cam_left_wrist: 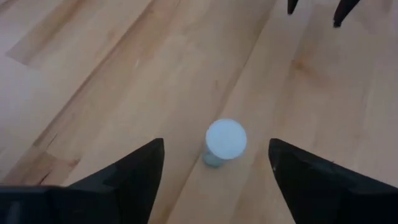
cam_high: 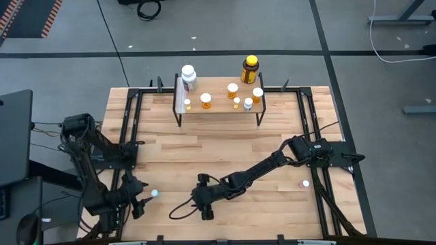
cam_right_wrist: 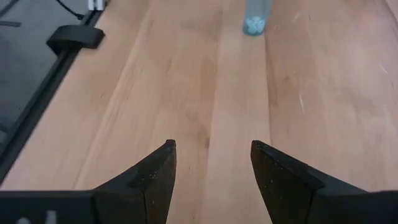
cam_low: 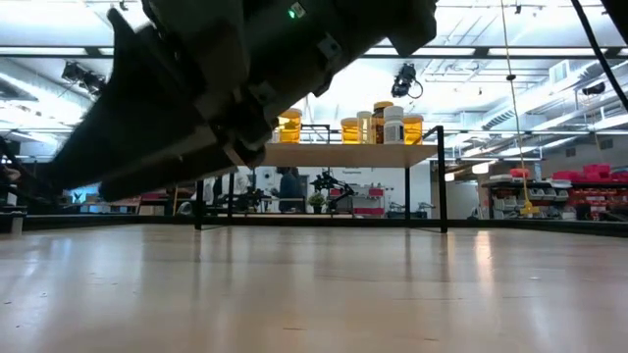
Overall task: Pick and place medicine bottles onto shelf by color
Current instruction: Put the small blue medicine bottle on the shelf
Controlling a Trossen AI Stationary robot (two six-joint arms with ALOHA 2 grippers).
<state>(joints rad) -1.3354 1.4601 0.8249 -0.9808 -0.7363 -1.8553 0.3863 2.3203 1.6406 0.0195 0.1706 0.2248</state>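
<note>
On the shelf (cam_high: 218, 107) stand eight bottles; two on the table (cam_high: 225, 153).

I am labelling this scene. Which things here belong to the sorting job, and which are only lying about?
Job:
- shelf with the bottles on it: large white, large amber, small orange
- loose white bottle ahead of the left gripper, jaws open
- loose bottle at the table's right edge
- right gripper, jaws open

Lying about:
- black cable
</note>
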